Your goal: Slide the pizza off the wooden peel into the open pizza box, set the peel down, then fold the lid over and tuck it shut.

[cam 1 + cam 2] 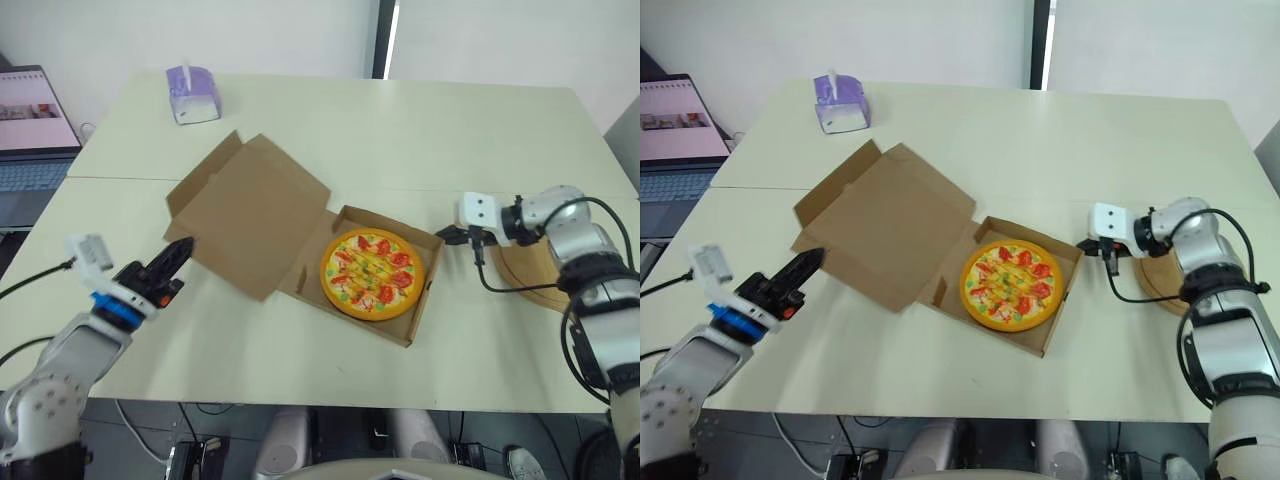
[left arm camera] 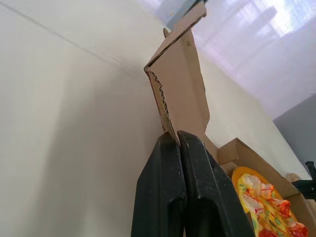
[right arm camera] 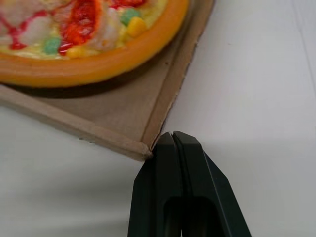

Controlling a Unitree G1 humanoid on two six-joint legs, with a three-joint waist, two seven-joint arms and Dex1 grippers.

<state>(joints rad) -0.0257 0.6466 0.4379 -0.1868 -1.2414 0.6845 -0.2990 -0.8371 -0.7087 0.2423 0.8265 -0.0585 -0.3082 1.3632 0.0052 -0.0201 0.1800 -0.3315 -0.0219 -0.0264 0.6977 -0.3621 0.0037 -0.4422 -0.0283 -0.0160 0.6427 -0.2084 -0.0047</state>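
Left eye view, left to right: open laptop [image 1: 32, 135] at the far left, past the tabletop [image 1: 450, 130] edge. Purple tissue box [image 1: 193, 93] on the back left part of the tabletop.

Left jaws low at front left, closed on the edge of the box lid. The tips are right at the lid's [image 1: 250, 212] left edge. Left wrist view puts them against the cardboard's lower corner.

Lid is open, folded back to the left of the box [image 1: 426, 288] and tilted up off the tabletop, side flaps standing.

Pizza [image 1: 372, 273] sits in the box base, mid tabletop, whole and flat.

Right jaws just beside the box's right corner, closed and empty. Right wrist view shows the tips beside the corner of the box wall, over bare tabletop.

Peel [image 1: 535, 268] lies flat on the tabletop at the right edge, with the right arm and its cable across it, so partly hidden. It is apart from the box and carries nothing.
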